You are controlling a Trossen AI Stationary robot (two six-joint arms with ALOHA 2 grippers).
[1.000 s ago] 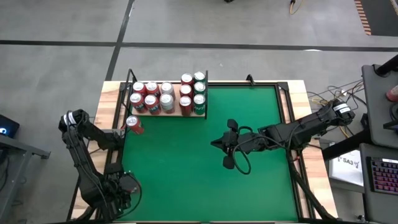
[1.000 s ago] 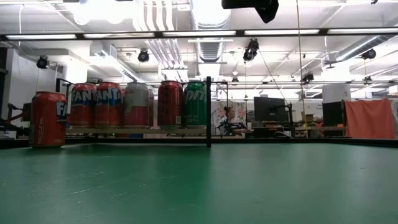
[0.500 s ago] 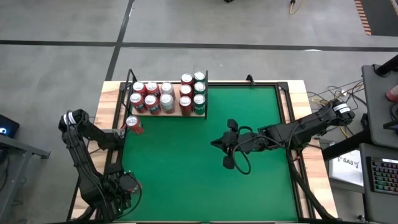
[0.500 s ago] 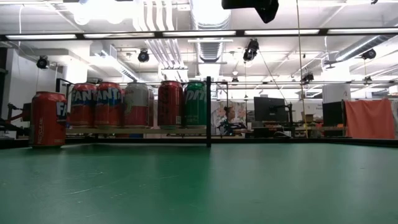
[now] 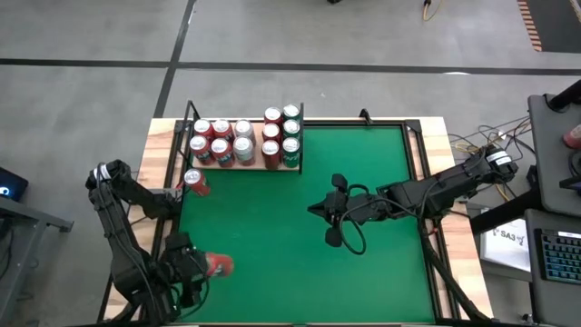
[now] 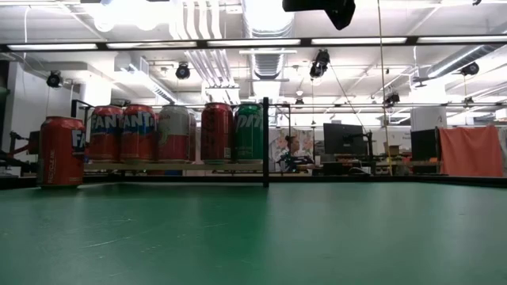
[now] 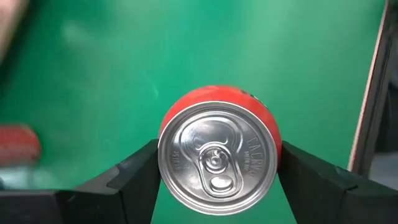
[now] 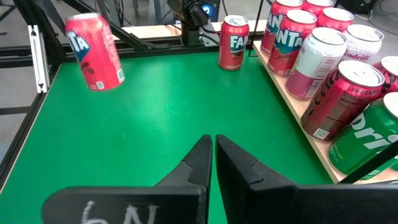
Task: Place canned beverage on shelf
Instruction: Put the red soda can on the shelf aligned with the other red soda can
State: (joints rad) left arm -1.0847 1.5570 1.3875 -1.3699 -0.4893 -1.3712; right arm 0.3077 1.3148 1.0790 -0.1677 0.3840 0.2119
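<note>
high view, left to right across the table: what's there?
left gripper holding a red can → loose red can by the table's left edge → shelf full of cans → right gripper, shut, mid-table.

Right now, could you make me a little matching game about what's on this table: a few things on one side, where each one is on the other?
Things:
1. red Fanta can
2. second red Fanta can
3. green Sprite can
4. right hand

Places:
A. shut, over the middle of the green felt
B. on the wooden shelf
C. held in the left hand
D. standing on the felt beside the shelf

Pairs: 1-C, 2-D, 3-B, 4-A
</note>
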